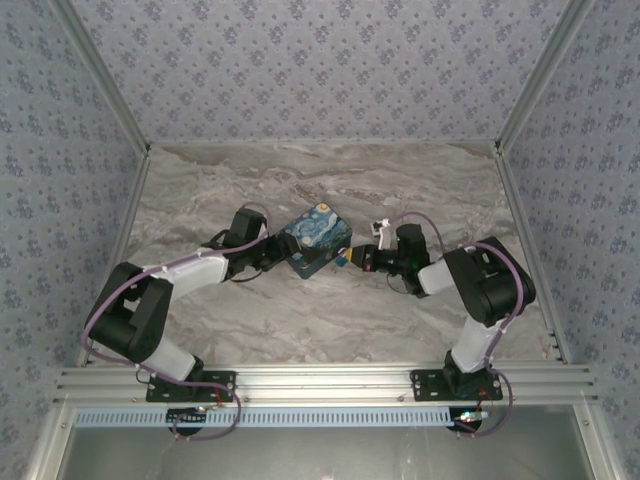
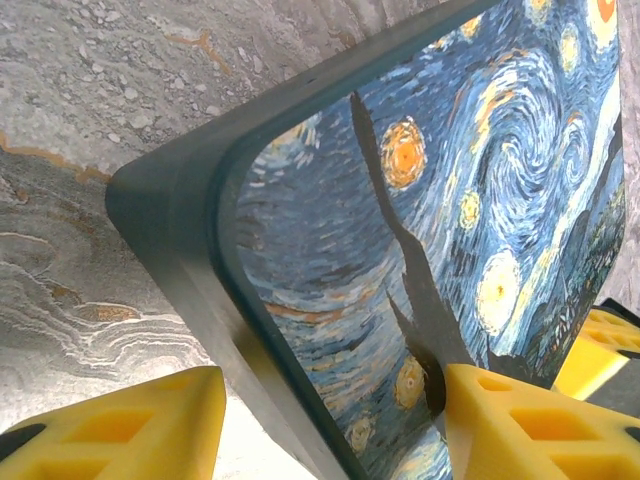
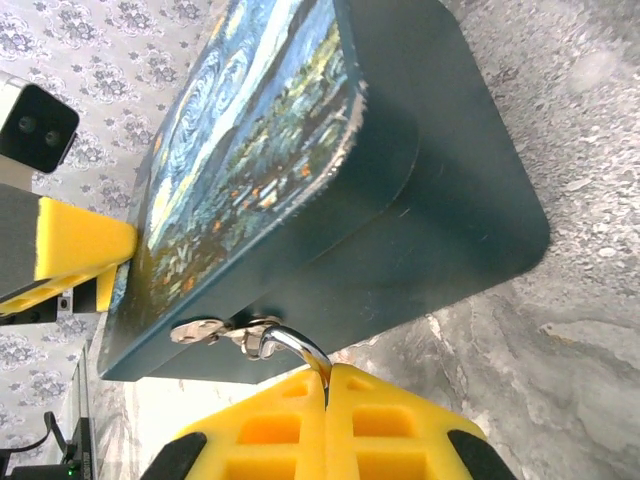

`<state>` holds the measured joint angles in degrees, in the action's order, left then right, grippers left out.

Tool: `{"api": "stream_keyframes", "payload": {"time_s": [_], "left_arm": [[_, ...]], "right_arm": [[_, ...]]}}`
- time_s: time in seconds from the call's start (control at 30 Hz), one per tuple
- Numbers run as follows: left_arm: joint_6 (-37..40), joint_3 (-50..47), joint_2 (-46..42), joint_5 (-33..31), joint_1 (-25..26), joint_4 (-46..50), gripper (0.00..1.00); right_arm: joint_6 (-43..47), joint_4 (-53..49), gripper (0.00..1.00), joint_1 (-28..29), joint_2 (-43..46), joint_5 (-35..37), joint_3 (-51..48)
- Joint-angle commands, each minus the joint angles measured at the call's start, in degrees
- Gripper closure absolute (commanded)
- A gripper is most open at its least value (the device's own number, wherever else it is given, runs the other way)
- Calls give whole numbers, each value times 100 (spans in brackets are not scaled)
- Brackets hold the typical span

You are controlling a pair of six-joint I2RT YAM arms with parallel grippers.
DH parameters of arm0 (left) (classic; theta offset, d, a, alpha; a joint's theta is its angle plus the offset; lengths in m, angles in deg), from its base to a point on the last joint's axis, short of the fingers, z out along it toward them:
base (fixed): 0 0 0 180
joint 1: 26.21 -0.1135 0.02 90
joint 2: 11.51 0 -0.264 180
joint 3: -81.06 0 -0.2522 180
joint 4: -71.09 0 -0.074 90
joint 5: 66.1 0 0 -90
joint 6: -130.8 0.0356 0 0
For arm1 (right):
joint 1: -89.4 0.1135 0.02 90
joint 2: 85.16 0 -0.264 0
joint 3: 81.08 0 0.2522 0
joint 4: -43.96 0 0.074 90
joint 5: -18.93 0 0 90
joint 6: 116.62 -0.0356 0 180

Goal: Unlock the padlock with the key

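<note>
Silvery curved metal [image 3: 285, 342] at the clasp [image 3: 195, 330] of the box [image 3: 400, 180] vanishes between the pressed-together pads [image 3: 390, 420] of the right gripper [image 3: 327, 378], its identity unclear. The left gripper [image 2: 335, 385] is open around the box's left end.

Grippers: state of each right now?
Left gripper: open around the box.
Right gripper: closed on a silvery shaft at the clasp, probably the padlock's shackle.

The blue-and-yellow painted rectangular box [image 1: 318, 238] sat midway across the grey marbled table [image 1: 330, 180], between my 2 grippers. My left gripper [image 1: 280, 250] was on its left, with a corner of the box between my 2 yellow foam fingers [image 2: 520, 420], 1 against the lid. My right gripper [image 1: 351, 258] was just right of the front wall. There a silvery curved metal padlock shackle [image 3: 290, 345] ran from the small metal clasp [image 3: 198, 330] into the seam between my pressed-together pads [image 3: 390, 425].
</note>
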<state>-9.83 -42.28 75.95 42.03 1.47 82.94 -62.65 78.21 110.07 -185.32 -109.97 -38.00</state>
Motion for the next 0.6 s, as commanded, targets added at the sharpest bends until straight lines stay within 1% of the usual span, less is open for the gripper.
{"api": "stream_keyframes", "payload": {"time_s": [0.0, 0.17, 0.4, 0.57], "left_arm": [[112, -154, 113, -338, -110, 920, 42], [257, 9, 255, -361, -310, 937, 41], [596, 533, 737, -331, -561, 1101, 39], [877, 990, 1048, -483, -742, 1348, 37]], "right_arm": [[317, -595, 100, -39, 424, 93, -133], [571, -1642, 100, -45, 1358, 312, -410], [1046, -3986, 99, 77, 3124, 748, -520], [1195, -5350, 99, 176, 3908, 1087, -433]]}}
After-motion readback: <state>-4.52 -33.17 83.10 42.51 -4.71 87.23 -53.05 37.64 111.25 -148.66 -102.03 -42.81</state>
